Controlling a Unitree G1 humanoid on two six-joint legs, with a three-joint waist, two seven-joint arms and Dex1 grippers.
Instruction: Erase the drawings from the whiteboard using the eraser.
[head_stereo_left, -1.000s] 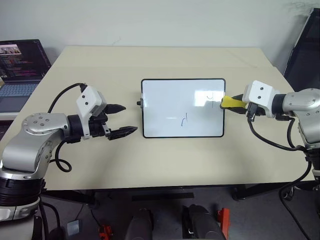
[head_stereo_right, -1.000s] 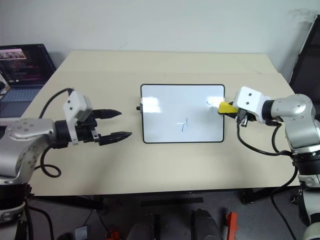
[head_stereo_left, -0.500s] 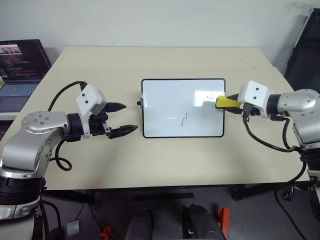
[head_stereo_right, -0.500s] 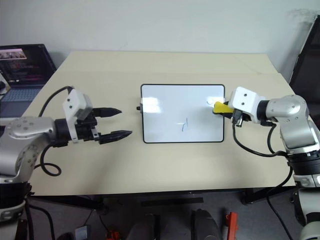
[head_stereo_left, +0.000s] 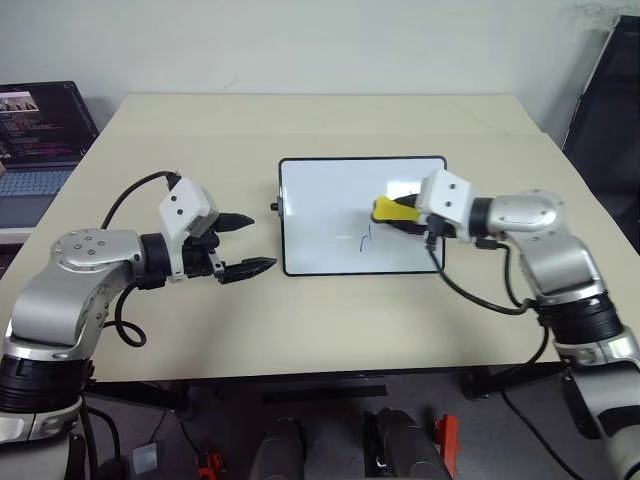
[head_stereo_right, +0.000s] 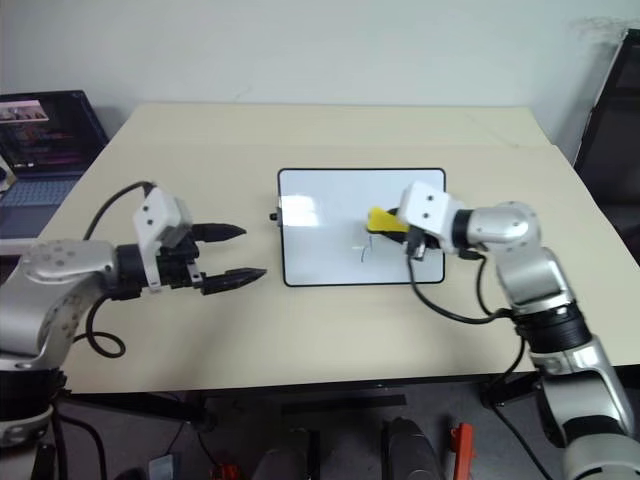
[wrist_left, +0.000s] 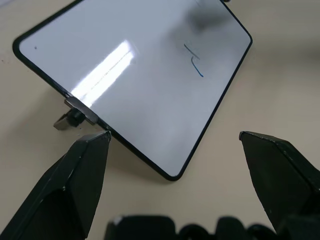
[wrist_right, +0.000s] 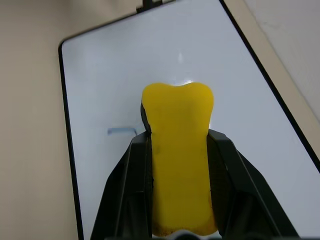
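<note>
Left eye view shows you a beige worktop (head_stereo_left: 330, 320) with the whiteboard (head_stereo_left: 320, 195) lying flat at its middle. Every place below is given relative to that whiteboard.

Your right tool (wrist_right: 178, 150) is clamped on the eraser (head_stereo_left: 394, 210), a small yellow block. The eraser sits over the whiteboard's right half, just beside the one blue drawing (head_stereo_left: 366, 239) that is plain to see, a small hook-shaped stroke a little below the whiteboard's centre. A fainter trace by the eraser, toward the right edge, may be a leftover mark; it is too small to tell. In the right wrist view the stroke lies to one side of the eraser's nose, apart from it.

Your left tool (head_stereo_left: 241, 244) has its two fingers spread wide and holds nothing. It hovers off the whiteboard's left edge, near the small black side knob (head_stereo_left: 274, 207).

To do this step well, lower the eraser's dark underside flat onto the glossy surface, then sweep it across the whole stroke with light, even pressure. The whiteboard looks free to slide, so short passes are likely safer than one long push. Bracing the left edge with the free tool could help.

Counts: one whiteboard, one eraser, one clear drawing, two tools. One laptop (head_stereo_left: 40, 130) sits well off to the whiteboard's left.
</note>
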